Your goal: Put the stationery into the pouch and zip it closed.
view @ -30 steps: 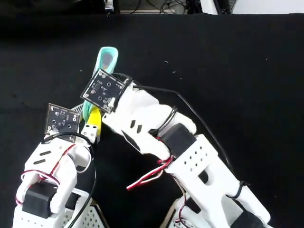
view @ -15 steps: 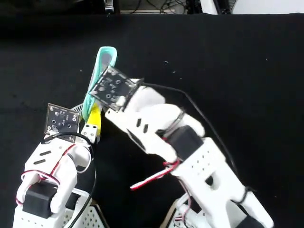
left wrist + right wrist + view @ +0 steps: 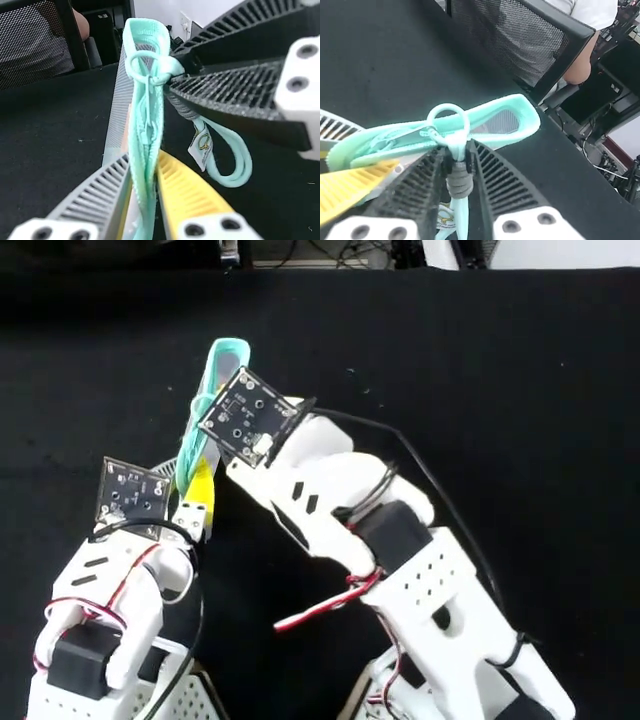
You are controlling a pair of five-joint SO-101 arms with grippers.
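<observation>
Left hand (image 3: 145, 162) clamps one end of the mint pouch (image 3: 142, 45). Right hand (image 3: 456, 155) pinches the zipper pull cord (image 3: 449, 116) above the worktop (image 3: 500, 390).

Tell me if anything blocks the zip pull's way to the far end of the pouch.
Nothing visible does. The right hand is shut on the pull cord, and beyond it the pouch gapes open to its far end with nothing poking out. The left hand clamps the near end, behind the pull.
</observation>
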